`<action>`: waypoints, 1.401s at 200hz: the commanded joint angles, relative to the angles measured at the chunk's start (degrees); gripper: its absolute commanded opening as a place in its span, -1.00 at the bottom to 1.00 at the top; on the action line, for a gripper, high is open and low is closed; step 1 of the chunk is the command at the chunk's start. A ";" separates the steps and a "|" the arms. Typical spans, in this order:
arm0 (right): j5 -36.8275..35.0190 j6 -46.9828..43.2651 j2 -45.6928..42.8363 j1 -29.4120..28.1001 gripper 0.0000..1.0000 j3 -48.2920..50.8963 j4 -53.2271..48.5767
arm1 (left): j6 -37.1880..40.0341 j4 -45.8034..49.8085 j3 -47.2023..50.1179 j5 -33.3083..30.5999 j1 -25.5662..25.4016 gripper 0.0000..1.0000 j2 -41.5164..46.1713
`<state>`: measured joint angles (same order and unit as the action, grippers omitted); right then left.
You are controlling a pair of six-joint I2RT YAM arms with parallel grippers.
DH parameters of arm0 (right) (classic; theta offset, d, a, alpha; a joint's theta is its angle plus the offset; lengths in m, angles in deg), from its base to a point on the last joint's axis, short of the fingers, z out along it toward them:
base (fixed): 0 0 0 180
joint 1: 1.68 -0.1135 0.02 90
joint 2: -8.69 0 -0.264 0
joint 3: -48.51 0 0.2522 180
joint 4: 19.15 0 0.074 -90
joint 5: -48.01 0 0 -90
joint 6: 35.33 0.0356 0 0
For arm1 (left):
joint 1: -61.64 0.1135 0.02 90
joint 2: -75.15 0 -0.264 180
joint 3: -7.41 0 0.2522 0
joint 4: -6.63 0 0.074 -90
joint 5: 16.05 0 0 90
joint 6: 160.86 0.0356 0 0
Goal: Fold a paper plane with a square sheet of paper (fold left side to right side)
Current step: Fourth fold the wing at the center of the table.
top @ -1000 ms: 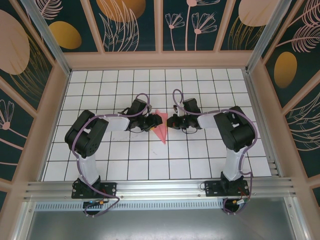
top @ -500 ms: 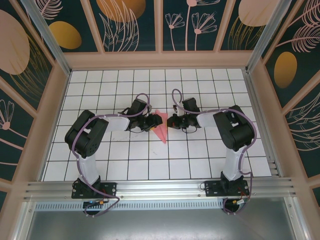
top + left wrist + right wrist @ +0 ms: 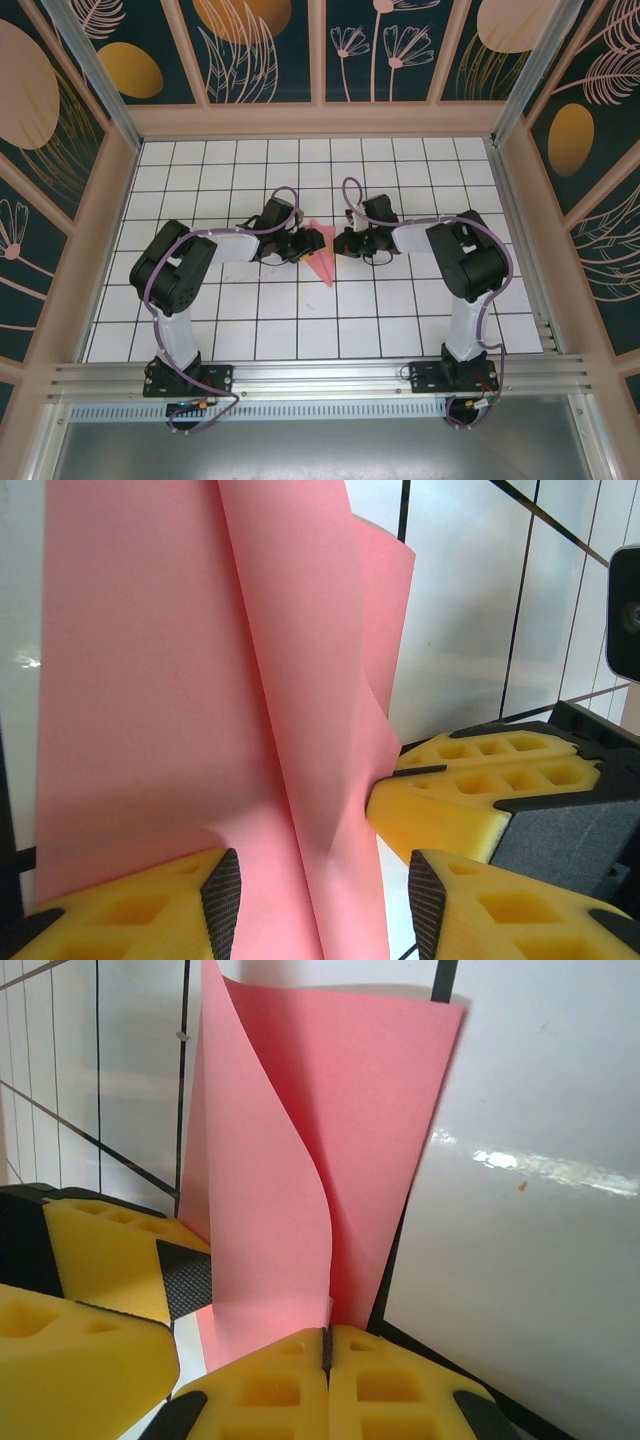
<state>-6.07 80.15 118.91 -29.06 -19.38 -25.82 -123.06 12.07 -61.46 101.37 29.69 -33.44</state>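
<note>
Pinching pink paper (image 3: 300, 1160) — right gripper (image 3: 326, 1348), left gripper (image 3: 320, 895) agape

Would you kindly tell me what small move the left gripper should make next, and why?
Probably close the left gripper on the pink paper: its jaws stand apart with the raised fold running between them, while the right gripper is shut on the sheet, steadying it.

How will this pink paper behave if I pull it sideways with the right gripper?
Probably floppy: the paper curls in a loose wave above the right gripper, which pinches its edge. It is likely light and apt to slide on the glossy table. It looks thin, so a hard tug may crease or tear it.
</note>
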 commanded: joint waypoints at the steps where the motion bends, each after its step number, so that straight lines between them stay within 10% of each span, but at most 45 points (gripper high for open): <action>1: -3.23 -0.16 1.39 -1.15 -0.93 -0.35 -4.30 | 1.12 1.73 0.01 -2.65 -0.71 0.02 -0.96; 280: -5.01 -0.95 0.19 -1.72 -0.89 -1.32 -6.50 | 1.70 2.87 -6.65 -0.63 -0.75 -0.30 -7.17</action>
<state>-7.73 80.28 118.89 -29.56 -20.67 -28.48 -121.58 15.63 -69.35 101.63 29.12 -39.06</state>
